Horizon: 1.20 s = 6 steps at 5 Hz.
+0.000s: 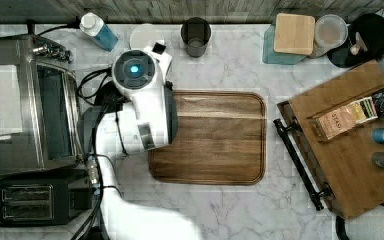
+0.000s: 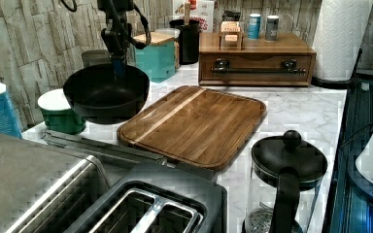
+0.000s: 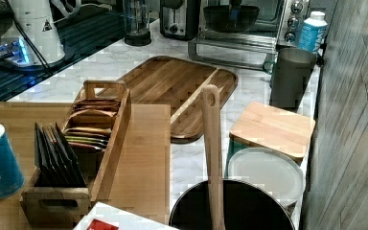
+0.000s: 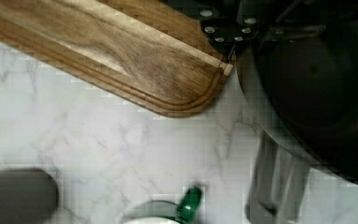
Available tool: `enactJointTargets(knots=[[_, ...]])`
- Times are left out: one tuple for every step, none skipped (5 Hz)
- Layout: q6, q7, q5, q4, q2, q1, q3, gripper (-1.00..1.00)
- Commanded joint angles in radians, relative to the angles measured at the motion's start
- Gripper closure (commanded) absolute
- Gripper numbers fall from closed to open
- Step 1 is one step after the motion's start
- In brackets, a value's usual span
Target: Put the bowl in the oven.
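A: While the claw (image 2: pixel 118 62) hangs above the tabletop (image 2: pixel 301 109), what does it carry?
B: It is clamped on the rim of the bowl (image 2: pixel 106 93), which hangs just below it, in front of the oven, over the edge of its lowered door.

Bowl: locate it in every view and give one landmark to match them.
Left view: bowl held in the air at centre left, left of the board.
Right view: top centre, in front of the oven, beyond the board.
Wrist view: next to the board's corner.
Top view: likely under the arm, cannot tell; board at centre.
Landmark: the board.
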Motion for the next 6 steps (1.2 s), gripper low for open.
enactJointTargets(knots=[[0.007,0.165,-0.002,0.262,0.111,0.13,0.05,1.0],[-0.032,0.182,-0.016,0.342,0.185,0.161,0.058,1.0],[-0.042,0.206,-0.03,0.403,0.245,0.182,0.067,1.0],[-0.058,0.203,0.008,0.45,0.282,0.195,0.076,1.0],[-0.027,0.153,0.094,0.43,0.281,0.179,0.113,1.0],[-0.027,0.124,0.177,0.431,0.298,0.176,0.142,1.0]])
